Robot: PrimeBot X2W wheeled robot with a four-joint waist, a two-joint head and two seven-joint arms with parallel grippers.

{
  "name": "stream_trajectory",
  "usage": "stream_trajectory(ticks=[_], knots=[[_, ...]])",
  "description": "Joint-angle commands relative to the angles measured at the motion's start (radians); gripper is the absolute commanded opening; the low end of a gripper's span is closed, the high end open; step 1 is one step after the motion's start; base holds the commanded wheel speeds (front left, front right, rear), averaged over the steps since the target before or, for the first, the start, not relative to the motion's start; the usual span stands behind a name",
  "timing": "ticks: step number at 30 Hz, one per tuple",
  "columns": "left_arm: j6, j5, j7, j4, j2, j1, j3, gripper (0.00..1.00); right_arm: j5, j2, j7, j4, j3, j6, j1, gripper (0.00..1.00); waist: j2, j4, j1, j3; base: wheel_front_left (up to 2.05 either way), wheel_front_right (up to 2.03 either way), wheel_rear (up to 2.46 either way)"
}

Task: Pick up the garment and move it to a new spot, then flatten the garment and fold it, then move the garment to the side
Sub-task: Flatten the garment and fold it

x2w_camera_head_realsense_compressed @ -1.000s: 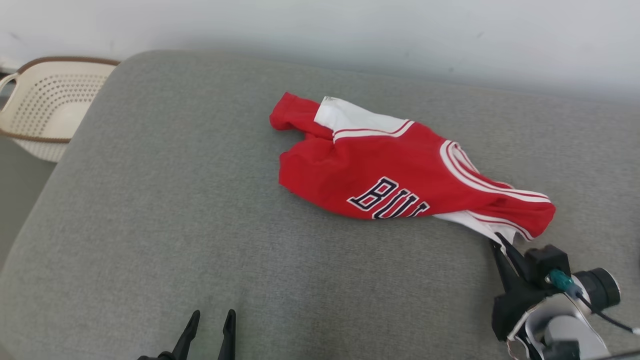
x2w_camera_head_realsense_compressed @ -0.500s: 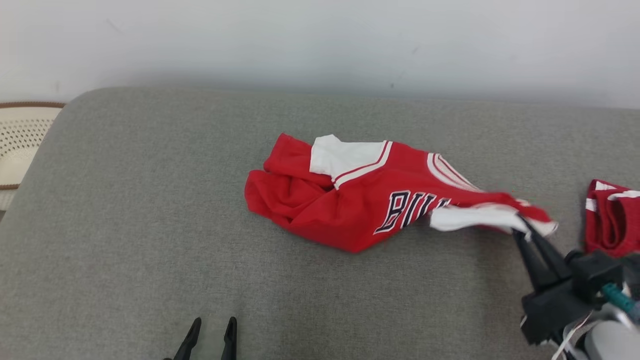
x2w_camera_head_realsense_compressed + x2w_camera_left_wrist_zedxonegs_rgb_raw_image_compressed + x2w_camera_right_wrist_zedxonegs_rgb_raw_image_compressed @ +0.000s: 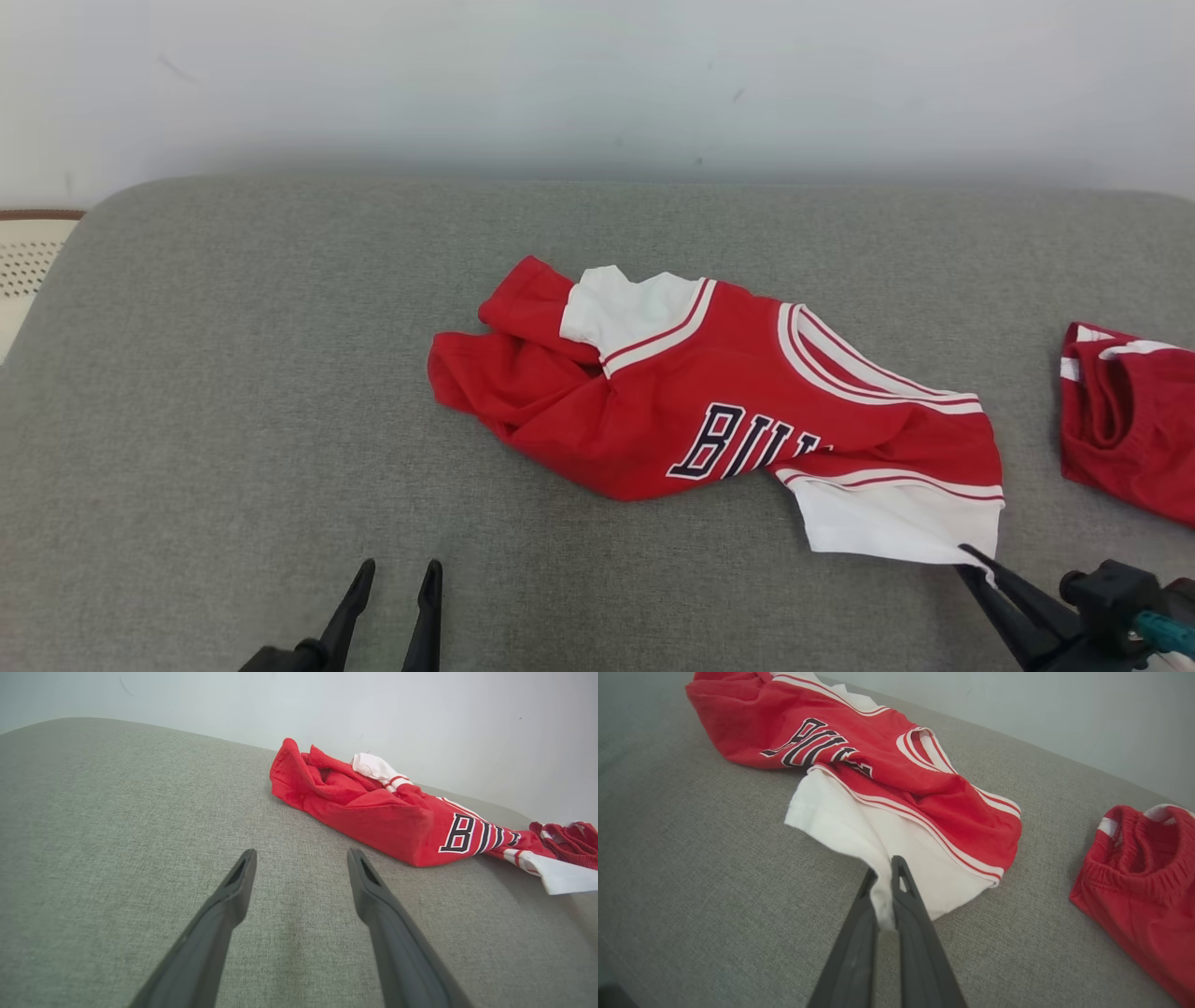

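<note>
Grey woven-fabric cushion [image 3: 233, 420], rounded corners, carries all items.
- Near edge, left: left end effector [image 3: 400, 566], fingers spread and empty, over bare fabric.
- Near edge, right: right end effector [image 3: 966, 557], clamped on the white sleeve hem of the red-and-white lettered jersey [image 3: 728, 411].
- Jersey: centre to right of cushion, body crumpled.
- Change: the sleeve was bunched and lifted half a second ago and is now drawn flat toward the near edge. Relocation is probably ending and flattening begun; folding is outstanding.
- Right edge: second red elastic-waisted garment [image 3: 1130, 439], apart from the jersey.
- Beyond left edge: cream perforated basket [image 3: 23, 271].
- Behind: plain pale wall [image 3: 597, 84].
</note>
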Motion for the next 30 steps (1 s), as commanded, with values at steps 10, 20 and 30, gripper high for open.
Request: stream_trajectory(ticks=[10, 20, 30], knots=[[-0.024, 0.046, -0.004, 0.016, 0.001, -0.092, 0.006, 1.0, 0.028, 0.065, -0.073, -0.02, -0.11, -0.001, -0.028, 1.0, -0.0001, -0.051, 0.0, 0.004, 0.0, 0.0, 0.0], [-0.033, 0.092, -0.004, 0.046, 0.001, -0.135, -0.008, 1.0, -0.115, 0.335, -0.089, -0.01, -0.355, -0.001, 0.014, 1.0, -0.0001, -0.085, 0.0, 0.001, 0.0, 0.0, 0.0], [-0.072, 0.174, -0.004, 0.177, 0.015, -0.259, -0.042, 1.0, -0.199, 0.471, -0.089, -0.024, -0.397, -0.001, 0.002, 1.0, -0.0001, -0.136, 0.0, 0.034, 0.0, 0.0, 0.0]])
